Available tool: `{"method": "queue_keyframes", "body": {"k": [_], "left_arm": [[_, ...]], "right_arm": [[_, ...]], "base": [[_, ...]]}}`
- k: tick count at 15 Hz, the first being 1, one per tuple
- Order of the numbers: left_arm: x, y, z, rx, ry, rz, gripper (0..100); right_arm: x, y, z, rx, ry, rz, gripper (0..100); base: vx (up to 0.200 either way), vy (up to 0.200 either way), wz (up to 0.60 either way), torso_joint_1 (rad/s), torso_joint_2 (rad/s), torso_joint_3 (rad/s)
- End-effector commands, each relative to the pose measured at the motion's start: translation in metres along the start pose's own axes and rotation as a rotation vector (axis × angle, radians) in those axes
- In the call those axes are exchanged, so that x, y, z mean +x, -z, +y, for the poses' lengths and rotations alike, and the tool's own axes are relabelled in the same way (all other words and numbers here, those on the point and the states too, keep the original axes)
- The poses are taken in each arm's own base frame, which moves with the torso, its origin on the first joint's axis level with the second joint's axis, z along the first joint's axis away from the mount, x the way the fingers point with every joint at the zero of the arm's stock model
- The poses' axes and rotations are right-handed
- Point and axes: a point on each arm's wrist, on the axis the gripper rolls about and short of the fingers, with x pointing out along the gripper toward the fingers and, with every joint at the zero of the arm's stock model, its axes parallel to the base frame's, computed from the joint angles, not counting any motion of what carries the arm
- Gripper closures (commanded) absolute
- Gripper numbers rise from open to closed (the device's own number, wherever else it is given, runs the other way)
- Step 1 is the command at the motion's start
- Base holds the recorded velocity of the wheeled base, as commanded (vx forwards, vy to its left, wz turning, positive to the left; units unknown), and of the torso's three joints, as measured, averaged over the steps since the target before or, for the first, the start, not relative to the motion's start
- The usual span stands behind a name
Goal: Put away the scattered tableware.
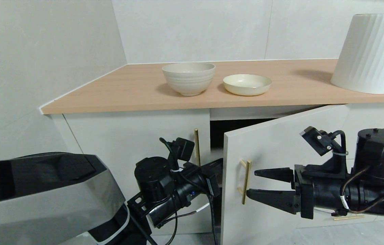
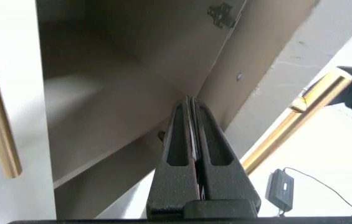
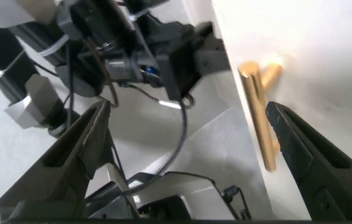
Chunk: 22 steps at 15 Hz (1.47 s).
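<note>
A beige ribbed bowl [image 1: 188, 78] and a shallow cream dish [image 1: 247, 84] stand side by side on the wooden counter [image 1: 117, 95]. Below them the right cabinet door [image 1: 280, 143] hangs partly open. My right gripper [image 1: 251, 183] is open, its fingertips right at the door's brass handle [image 1: 245, 182]. In the right wrist view that brass handle [image 3: 260, 115] lies close to one finger [image 3: 313, 155] of the open right gripper [image 3: 187, 106]. My left gripper [image 2: 191, 106] is shut on nothing, and its tips rest against the door's inner face [image 2: 250, 56] at the cabinet opening. In the head view the left gripper [image 1: 216, 166] is tucked behind the door's edge.
A tall white ribbed container [image 1: 372, 52] stands at the counter's right end. The left cabinet door [image 1: 137, 136] is closed, with its own brass handle [image 1: 196, 146]. Inside the cabinet a bare shelf [image 2: 101, 93] shows. A wall [image 1: 42, 51] closes off the left side.
</note>
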Motion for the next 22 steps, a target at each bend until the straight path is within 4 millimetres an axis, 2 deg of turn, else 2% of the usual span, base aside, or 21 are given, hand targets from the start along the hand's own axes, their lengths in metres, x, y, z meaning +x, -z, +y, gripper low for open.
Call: {"method": "queue_keyframes", "body": {"k": [1,5,7,10,22], "left_arm": [[0.000,-0.004,-0.002,0.002,0.008,-0.014,100],[0.008,-0.017,-0.008,0.062,0.021,-0.029,100],[0.014,-0.028,-0.014,0.094,0.024,-0.006,100],[0.021,-0.041,-0.025,0.090,0.062,0.049,100],[0.023,-0.019,-0.029,0.082,0.122,0.104,100]], "right_arm": [[-0.011,0.008,0.007,0.010,0.010,0.011,0],[-0.041,0.021,0.031,0.037,0.106,0.040,0],[-0.053,0.026,0.054,0.042,0.168,0.090,0],[-0.056,0.038,0.084,-0.016,0.316,0.139,0],[-0.059,0.051,0.086,-0.012,0.264,0.193,0]], "base": [[0.000,0.000,0.00,0.000,0.00,0.000],[0.000,0.000,0.00,0.000,0.00,0.000],[0.000,0.000,0.00,0.000,0.00,0.000],[0.000,0.000,0.00,0.000,0.00,0.000],[0.000,0.000,0.00,0.000,0.00,0.000]]}}
